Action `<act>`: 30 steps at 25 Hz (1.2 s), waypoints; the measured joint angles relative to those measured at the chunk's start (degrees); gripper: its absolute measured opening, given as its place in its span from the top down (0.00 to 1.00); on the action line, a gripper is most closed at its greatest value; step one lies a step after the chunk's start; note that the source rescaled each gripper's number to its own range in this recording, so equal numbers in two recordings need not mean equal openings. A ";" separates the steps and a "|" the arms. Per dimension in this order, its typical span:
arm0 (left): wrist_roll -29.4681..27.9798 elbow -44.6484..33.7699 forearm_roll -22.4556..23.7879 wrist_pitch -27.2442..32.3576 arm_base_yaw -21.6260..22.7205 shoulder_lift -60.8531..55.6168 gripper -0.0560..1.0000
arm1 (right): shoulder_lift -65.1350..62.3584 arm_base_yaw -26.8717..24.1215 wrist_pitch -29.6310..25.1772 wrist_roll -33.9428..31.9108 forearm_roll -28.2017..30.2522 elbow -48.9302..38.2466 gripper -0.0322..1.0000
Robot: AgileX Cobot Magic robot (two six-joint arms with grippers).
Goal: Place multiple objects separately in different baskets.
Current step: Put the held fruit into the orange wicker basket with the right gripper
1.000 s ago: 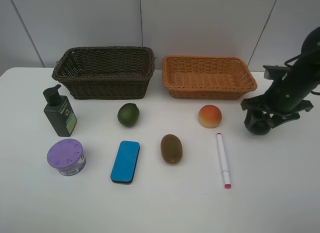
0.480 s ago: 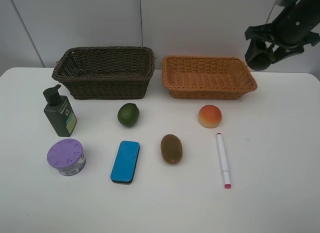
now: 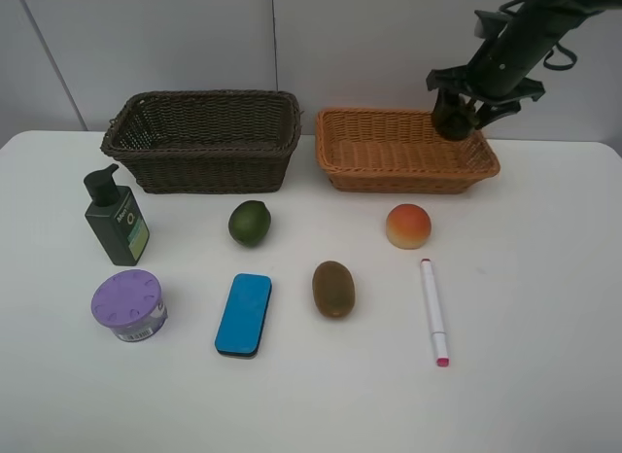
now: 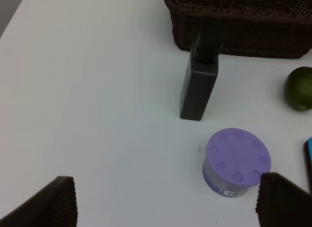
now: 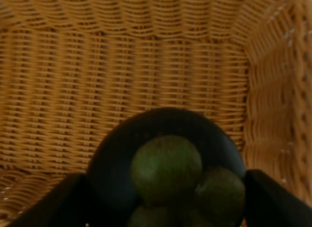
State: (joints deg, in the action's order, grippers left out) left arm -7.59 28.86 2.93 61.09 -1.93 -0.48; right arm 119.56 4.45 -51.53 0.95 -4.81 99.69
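My right gripper [image 3: 455, 118] is shut on the dark mangosteen [image 5: 165, 163] and hangs over the far right part of the light orange basket [image 3: 403, 154], whose weave [image 5: 122, 66] fills the right wrist view. On the table lie the peach [image 3: 408, 226], marker [image 3: 433, 310], kiwi [image 3: 333, 288], lime [image 3: 249, 223], blue eraser [image 3: 243, 313], purple-lidded tub [image 3: 128, 304] and pump bottle [image 3: 117, 220]. The dark brown basket [image 3: 204, 142] stands at the back left. My left gripper [image 4: 170, 200] is open and holds nothing, short of the tub [image 4: 237, 161] and bottle [image 4: 199, 81].
A white wall rises just behind both baskets. The white table [image 3: 544, 307] has bare room right of the marker and along its front edge. In the left wrist view the lime [image 4: 300, 88] lies right of the bottle and the dark basket [image 4: 243, 22] beyond it.
My right arm has risen from the table at the right and swung left, carrying the mangosteen over the orange basket. Nothing else has moved.
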 joint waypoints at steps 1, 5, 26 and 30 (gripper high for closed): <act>0.00 0.00 0.00 0.00 0.00 0.00 0.03 | 1.09 0.01 -0.22 -0.43 -0.14 0.07 0.26; 0.00 0.00 0.00 0.00 0.00 0.00 0.03 | 4.76 0.07 -2.11 -4.41 0.42 0.07 0.26; 0.00 0.00 0.00 0.00 0.00 0.00 0.03 | 5.18 0.02 -2.11 -1.49 5.21 0.07 0.03; 0.00 0.00 0.00 0.00 0.00 0.00 0.03 | 5.18 0.02 -2.00 -1.43 5.18 0.07 0.01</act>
State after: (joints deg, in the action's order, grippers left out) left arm -7.59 28.86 2.93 61.09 -1.93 -0.48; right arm 124.74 4.46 -53.54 -0.47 0.37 99.76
